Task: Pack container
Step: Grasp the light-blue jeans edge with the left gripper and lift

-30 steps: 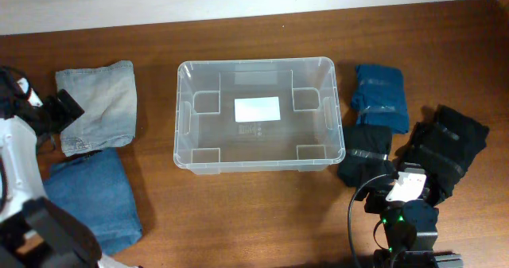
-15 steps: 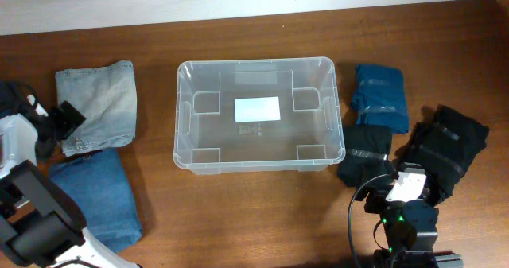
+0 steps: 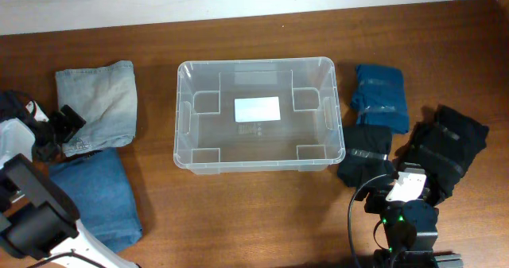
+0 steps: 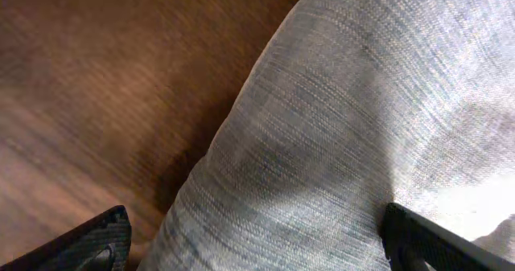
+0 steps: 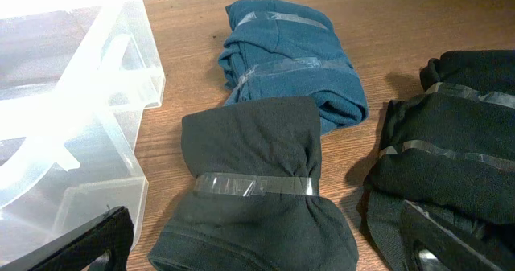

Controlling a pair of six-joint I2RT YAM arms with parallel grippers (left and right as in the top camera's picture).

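The clear container [image 3: 181, 117] is sitting in the middle of the brown table [image 3: 246, 212]. Nothing is lying inside it, and a white label [image 3: 257, 109] is showing on its bottom. The left gripper [image 3: 60, 131] is hanging at the edge of the folded light jeans [image 3: 99, 101]. Its two fingers [image 4: 92, 239] are standing wide apart, with the pale cloth showing between them. Darker blue jeans [image 3: 91, 200] are lying just below. On the other side, the right gripper [image 5: 265, 248] is holding nothing, and its fingers are apart too. It is looking down at a taped black roll [image 5: 253, 182] lying just beside the container's corner. A blue roll [image 5: 290, 54] is lying behind it, and a bigger black bundle [image 5: 451, 158] is lying beside them.
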